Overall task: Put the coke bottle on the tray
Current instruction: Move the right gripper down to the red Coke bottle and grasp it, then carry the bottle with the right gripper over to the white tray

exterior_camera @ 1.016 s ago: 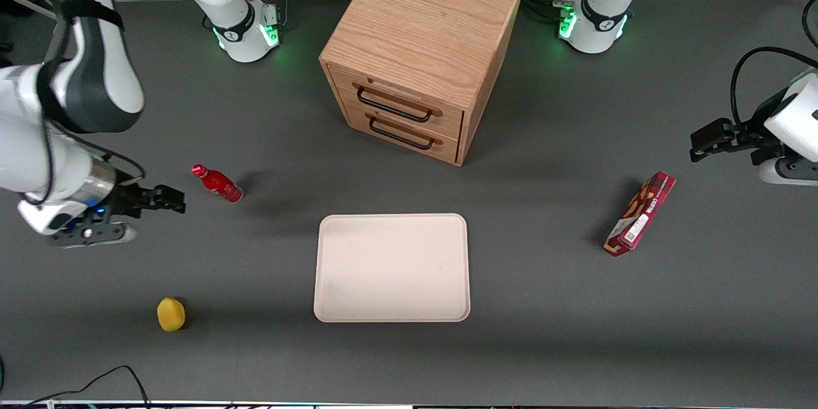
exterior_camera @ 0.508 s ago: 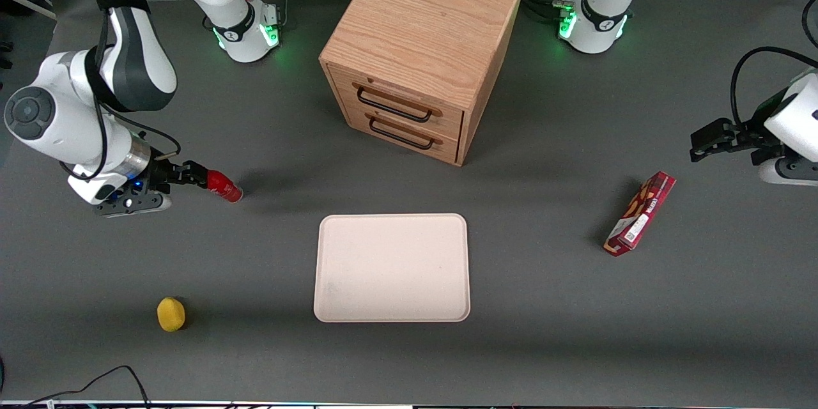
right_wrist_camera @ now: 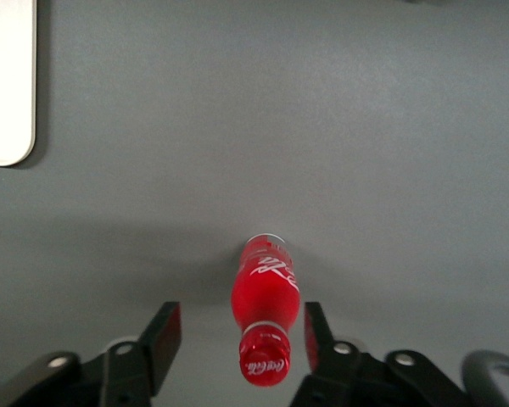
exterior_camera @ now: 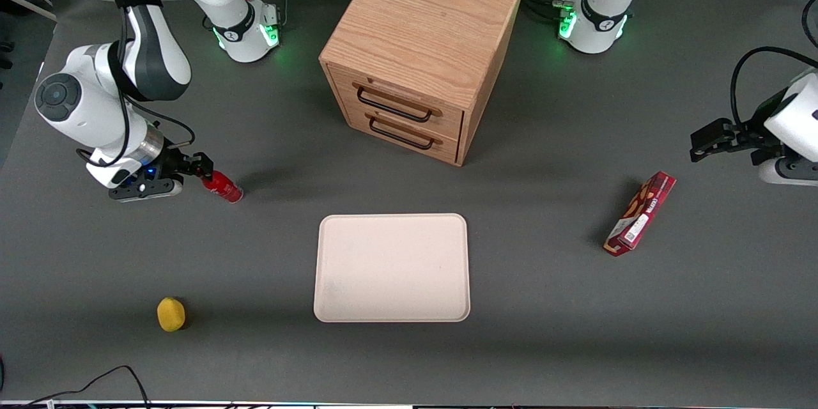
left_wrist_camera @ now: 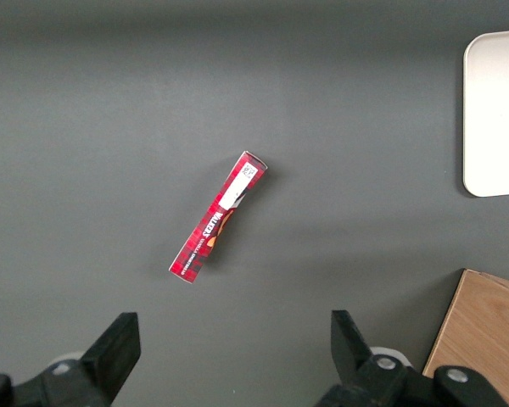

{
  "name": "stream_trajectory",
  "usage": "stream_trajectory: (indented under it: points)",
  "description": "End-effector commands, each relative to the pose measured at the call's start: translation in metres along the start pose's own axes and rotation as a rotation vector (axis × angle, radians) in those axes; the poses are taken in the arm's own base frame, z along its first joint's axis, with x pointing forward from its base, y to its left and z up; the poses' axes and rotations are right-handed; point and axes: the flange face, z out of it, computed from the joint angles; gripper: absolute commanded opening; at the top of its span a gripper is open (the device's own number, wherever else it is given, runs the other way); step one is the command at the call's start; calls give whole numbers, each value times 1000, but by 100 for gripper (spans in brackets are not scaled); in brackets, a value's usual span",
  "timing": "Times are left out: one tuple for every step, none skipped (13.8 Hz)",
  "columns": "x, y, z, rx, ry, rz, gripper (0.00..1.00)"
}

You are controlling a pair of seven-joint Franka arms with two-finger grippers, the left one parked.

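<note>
The coke bottle is small, slim and red with a red cap. It stands on the grey table toward the working arm's end, with its cap toward my gripper. My gripper is open, its fingers either side of the bottle's neck and cap without touching. In the right wrist view the bottle sits between the two open fingers of my gripper, closer to one finger. The pale cream-pink tray lies flat mid-table, nearer the front camera than the bottle; its corner shows in the right wrist view.
A wooden drawer cabinet with two drawers stands farther from the camera than the tray. A yellow round object lies near the front edge. A long red snack box lies toward the parked arm's end, and shows in the left wrist view.
My gripper has moved away from the front camera and in toward the bottle, until its open fingers straddle the cap. The bottle has stayed where it was.
</note>
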Motion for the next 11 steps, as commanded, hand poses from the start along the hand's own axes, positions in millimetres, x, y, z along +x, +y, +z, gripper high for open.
stream_trajectory:
  points:
    - [-22, 3, 3, 0, 31, -16, 63]
    - [-25, 4, 8, -1, 39, -13, 63]
    - [-27, 5, 12, -1, 39, -11, 63]
    - [-29, 9, 14, -2, 39, -22, 63]
    - [-31, 15, 15, -1, 37, -22, 63]
    - [-31, 17, 15, 1, 39, -17, 57]
    - [-31, 19, 15, 1, 38, -18, 46]
    - [-32, 22, 15, 1, 38, -17, 33]
    - [-32, 22, 15, 2, 38, -18, 20]
    - [-31, 22, 16, 3, 36, -19, 8]
    - [-31, 21, 17, 3, 36, -19, 1]
